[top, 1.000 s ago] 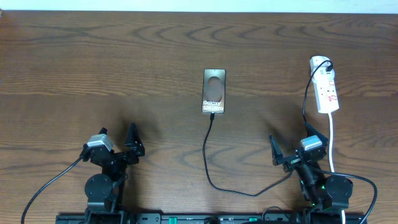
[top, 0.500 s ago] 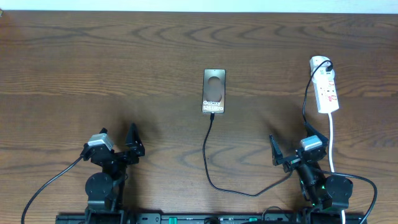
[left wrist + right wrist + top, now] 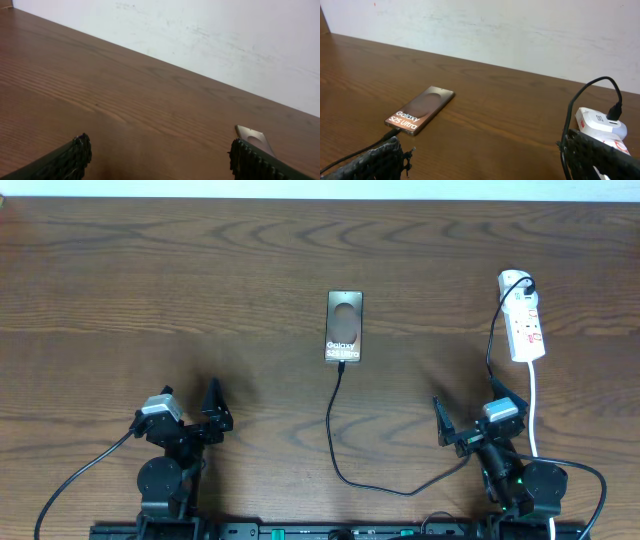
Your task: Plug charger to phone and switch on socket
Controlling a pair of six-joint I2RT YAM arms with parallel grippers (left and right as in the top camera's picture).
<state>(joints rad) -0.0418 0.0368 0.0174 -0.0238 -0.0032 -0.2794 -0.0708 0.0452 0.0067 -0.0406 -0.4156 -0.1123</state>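
The charger (image 3: 332, 442) looked already plugged into the phone (image 3: 343, 326). I couldn't tell whether the socket (image 3: 526, 328) was switched on. The left gripper (image 3: 190, 396) and right gripper (image 3: 466, 396) stood open and empty.

Bare table (image 3: 150, 300) flanks the phone (image 3: 343, 326); the charger (image 3: 330, 430), apparently flat, loops below.

I have both arms folded low at the bottom edge of the overhead frame, 1 at lower left and 1 at lower right. The left claw (image 3: 186, 408) has its jaws spread wide and holds nothing. The right claw (image 3: 472, 414) is just as wide and empty. Both point toward the top of the frame, ribbed fingertips (image 3: 79, 152) hovering above the surface.
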